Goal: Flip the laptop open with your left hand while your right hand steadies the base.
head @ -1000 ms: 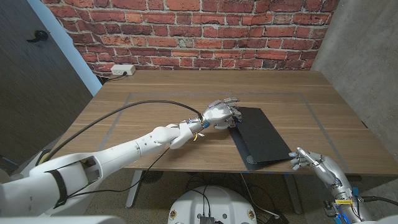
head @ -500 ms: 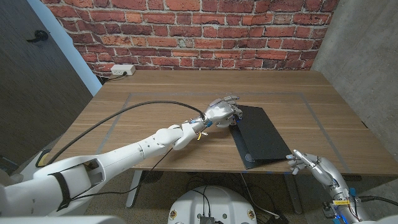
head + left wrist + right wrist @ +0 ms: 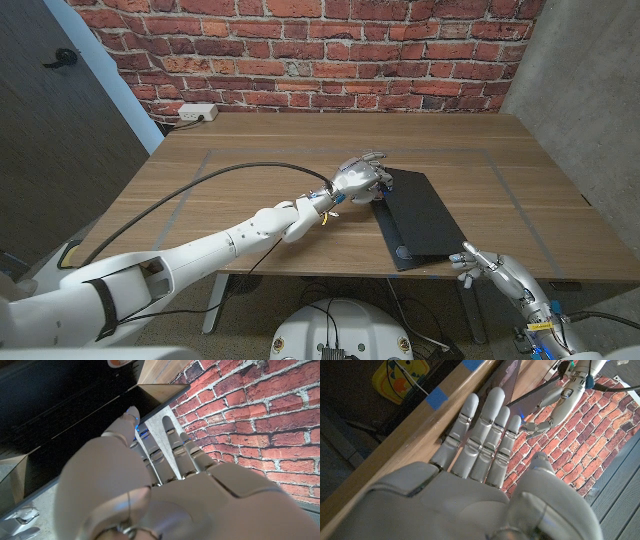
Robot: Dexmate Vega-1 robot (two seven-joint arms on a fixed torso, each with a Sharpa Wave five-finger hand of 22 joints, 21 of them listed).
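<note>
Laptop (image 3: 422, 218): thin, matte black, lying slantwise on the wooden table (image 3: 200, 200), right of centre, one corner close to the near edge. The lid appears raised slightly along its left side; how far cannot be told.
Left hand (image 3: 358, 179): at the laptop's far left corner, fingers (image 3: 176, 446) loosely spread and extended. In the left wrist view the thumb tip sits against the lid's edge; whether the lid is pinched cannot be told.
Right hand (image 3: 484, 262): at the table's near edge just beside the laptop's near right corner, fingers (image 3: 481, 430) straight and side by side, reaching toward the laptop's edge, holding nothing.
Background: red brick wall (image 3: 300, 50).
</note>
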